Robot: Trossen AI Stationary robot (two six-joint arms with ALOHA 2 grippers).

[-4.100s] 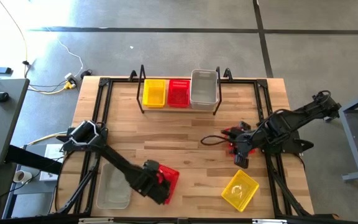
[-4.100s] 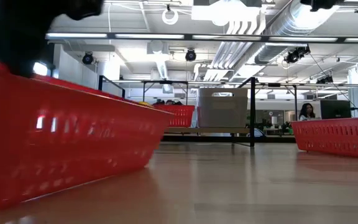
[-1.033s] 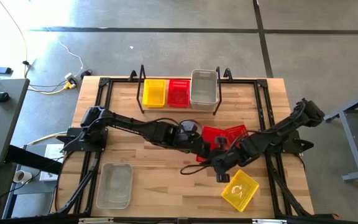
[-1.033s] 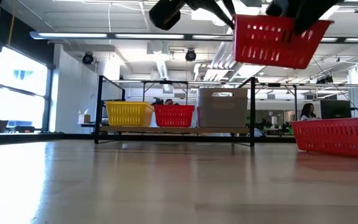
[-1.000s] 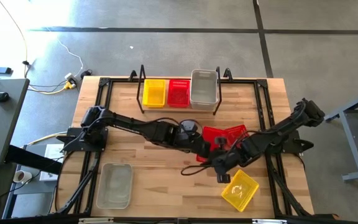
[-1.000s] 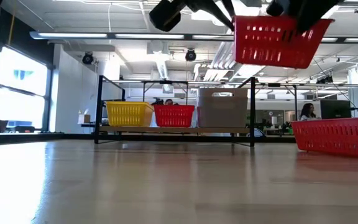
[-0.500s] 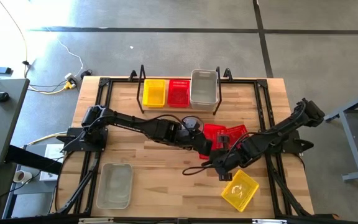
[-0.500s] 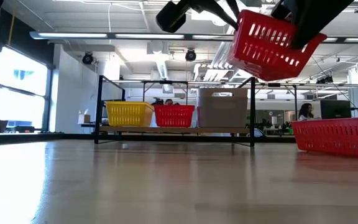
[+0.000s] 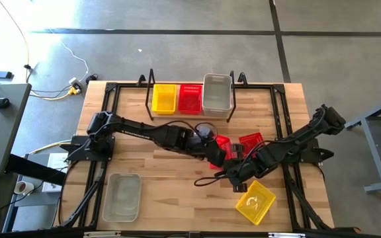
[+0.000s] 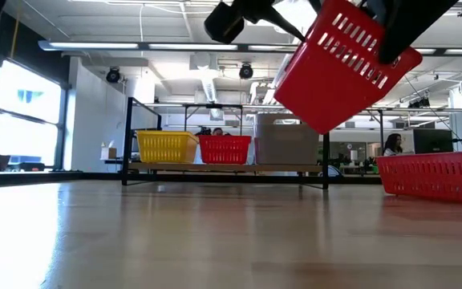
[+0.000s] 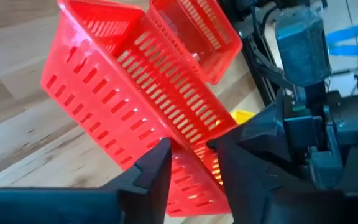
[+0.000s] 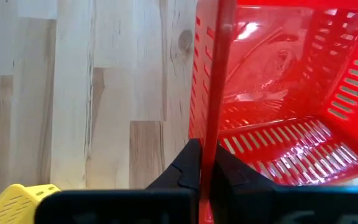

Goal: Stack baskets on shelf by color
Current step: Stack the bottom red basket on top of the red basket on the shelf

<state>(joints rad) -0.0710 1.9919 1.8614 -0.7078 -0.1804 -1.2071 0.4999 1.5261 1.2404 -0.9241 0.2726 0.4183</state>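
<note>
**Mid-air handover of a red mesh basket between two arms.**

The red rectangular plastic mesh basket (image 10: pixel 345 68) hangs tilted above the wooden table (image 9: pixel 177 185), just right of centre, a second red basket (image 9: pixel 252 140) lying beside it at about three o'clock. The right gripper (image 12: pixel 207 163) is clenched on the basket's rim; the left gripper (image 11: pixel 188 163) stands released, its fingers (image 11: pixel 156 167) parted around the wall, contact uncertain. Risk: held by one edge only, the tilted basket may swing or slip out and drop onto the table. The black wire shelf (image 9: pixel 152 92), at twelve o'clock, carries a yellow basket (image 9: pixel 164 98), a red one and a grey one.
</note>
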